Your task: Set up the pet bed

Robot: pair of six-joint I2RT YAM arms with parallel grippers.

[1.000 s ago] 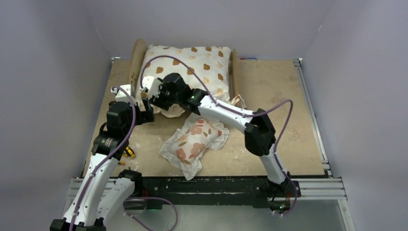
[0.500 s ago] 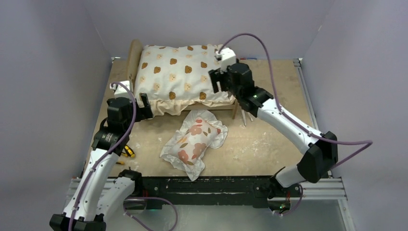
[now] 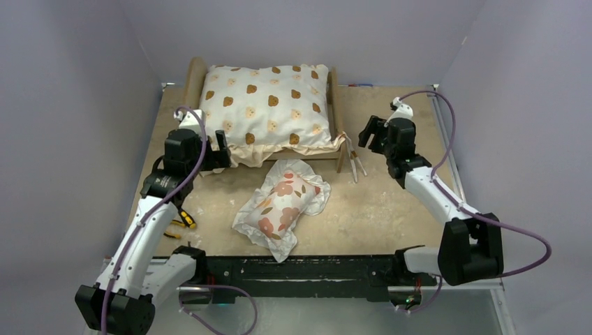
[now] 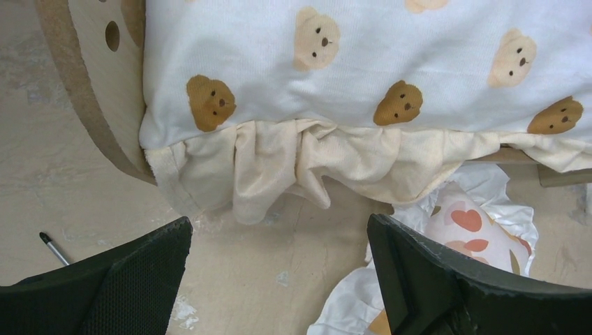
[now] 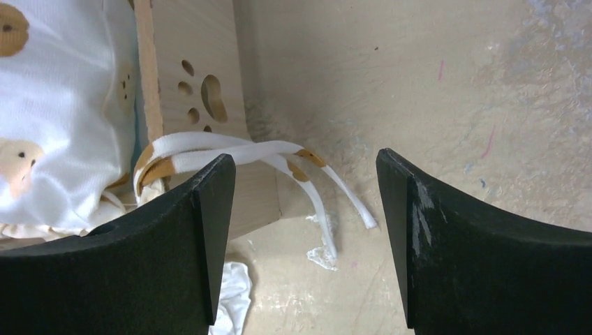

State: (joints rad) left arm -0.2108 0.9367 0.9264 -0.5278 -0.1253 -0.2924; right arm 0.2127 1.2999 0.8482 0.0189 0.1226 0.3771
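Top external view: the small light-wood pet bed (image 3: pixel 193 87) is seen at the far left-centre of the tabletop (image 3: pixel 391 202), with a large cream bear-print ruffled cushion (image 3: pixel 269 105) laid on it. A small floral ruffled pillow (image 3: pixel 280 206) is found lying on the tabletop just in front of the bed. The left claw (image 3: pixel 218 153) is held released, jaws wide, beside the cushion's near-left frill, with nothing gripped. The right claw (image 3: pixel 375 134) is likewise spread and empty, to the right of the bed, near white-and-tan fabric ties (image 5: pixel 279 153) hanging at its paw-print end.
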